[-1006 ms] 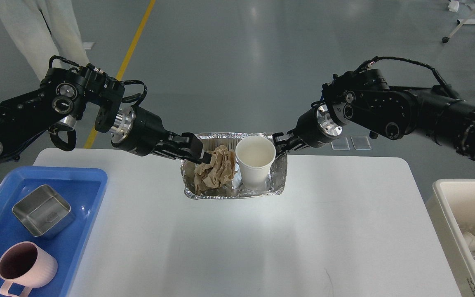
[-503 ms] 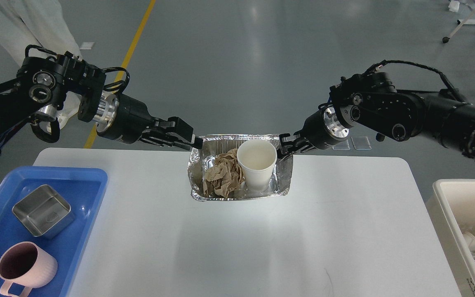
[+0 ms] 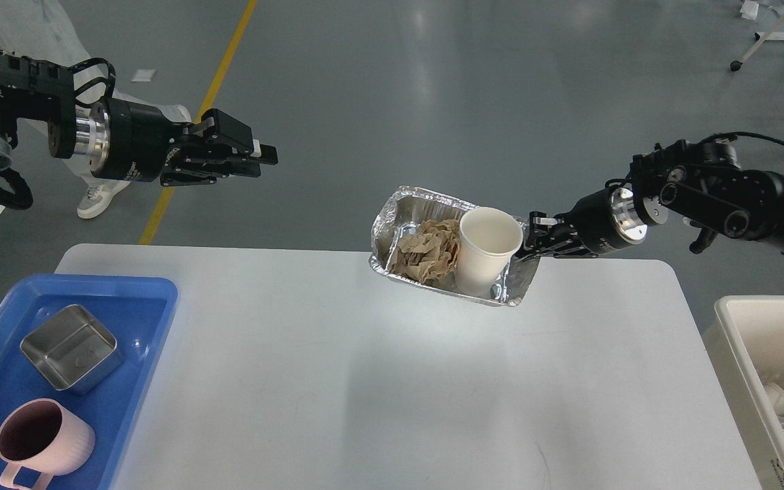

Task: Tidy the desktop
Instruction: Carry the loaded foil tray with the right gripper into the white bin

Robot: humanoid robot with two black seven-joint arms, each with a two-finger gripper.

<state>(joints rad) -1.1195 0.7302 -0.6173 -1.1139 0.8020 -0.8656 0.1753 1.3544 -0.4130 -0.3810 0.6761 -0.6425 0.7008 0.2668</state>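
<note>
Two arms (image 3: 725, 211) reach in over the far edge of the desktop (image 3: 392, 381), which fills the lower view. The right gripper (image 3: 533, 239) is clamped on the right rim of a foil tray (image 3: 405, 211), tilted and held over the far edge, right of centre. Inside the tray, crumpled brown paper (image 3: 426, 250) sits on the left and a white paper cup (image 3: 484, 255) stands on the right, touching the paper. The left gripper (image 3: 261, 154) hangs above the floor beyond the far-left corner, well apart from the tray, grasping nothing; whether its fingers are parted I cannot tell. At the near-left corner a blue tray (image 3: 147, 320) overlaps the desktop's edge, carrying a square steel dish (image 3: 71, 348) and a pink mug (image 3: 41, 442). Beside the right edge stands a white bin (image 3: 739, 340).
</note>
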